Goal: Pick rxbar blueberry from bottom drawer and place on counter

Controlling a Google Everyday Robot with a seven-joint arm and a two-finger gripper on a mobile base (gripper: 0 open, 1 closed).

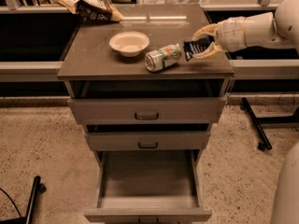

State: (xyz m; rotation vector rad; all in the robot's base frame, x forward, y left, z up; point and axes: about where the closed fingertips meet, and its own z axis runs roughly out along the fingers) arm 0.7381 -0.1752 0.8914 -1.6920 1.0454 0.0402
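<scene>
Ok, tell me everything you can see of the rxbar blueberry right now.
The rxbar blueberry is a small flat bar in a dark navy wrapper with pale print, slightly glossy. It is held tilted between the two pale fingers of the gripper, which are shut on it, over the right front part of the counter. The tipped drink can lies just to its left, apart from it. I cannot tell whether the bar touches the counter.

A speckled tan floor [42, 143] is dimly lit; a black stand leg [254, 125] is seen at right, below the gripper [197, 45].
</scene>
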